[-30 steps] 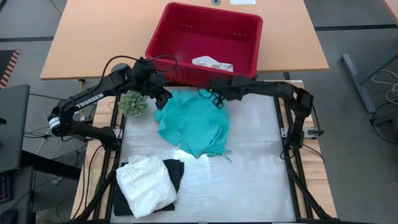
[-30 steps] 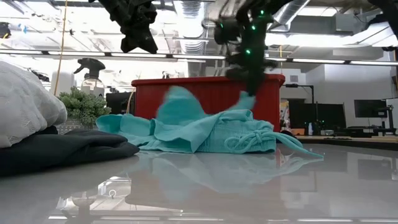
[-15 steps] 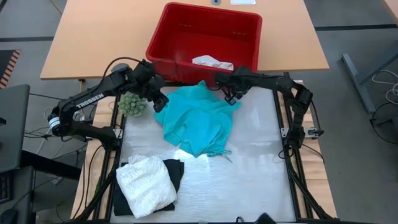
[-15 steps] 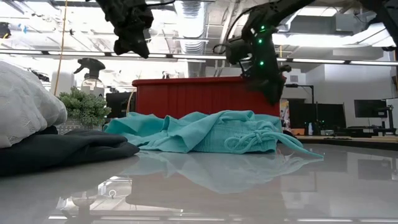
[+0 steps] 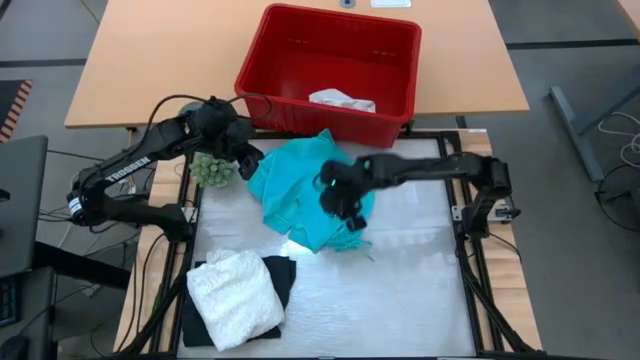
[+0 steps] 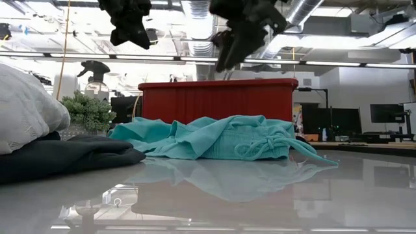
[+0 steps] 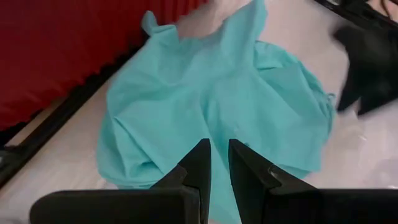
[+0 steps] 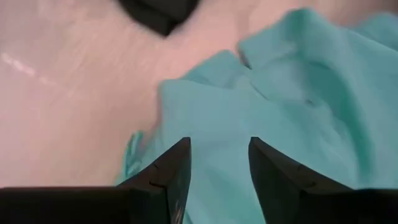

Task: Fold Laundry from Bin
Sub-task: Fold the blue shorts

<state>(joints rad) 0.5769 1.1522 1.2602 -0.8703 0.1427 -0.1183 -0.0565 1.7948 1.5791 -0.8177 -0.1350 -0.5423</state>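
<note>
**Spreading the teal garment before the fold**

Looking down from above, I see the teal garment [image 5: 308,197] lying crumpled on the table just in front of the bin [image 5: 262,72], with one white piece [image 5: 342,101] still inside it. My right gripper [image 5: 345,205] hangs above the teal cloth, fingers apart and empty. My left gripper [image 5: 246,158] hovers over the cloth's left edge by the small plant [image 5: 211,167]; its fingers look nearly closed on nothing, though the wrist view leaves a sliver between them.

I judge the cloth light, limp and prone to bunching, so I would pinch a hem or corner, not the rumpled middle. Open table lies in front and to the right. The folded white and black stack [image 5: 238,298] and the plant crowd the left.
</note>
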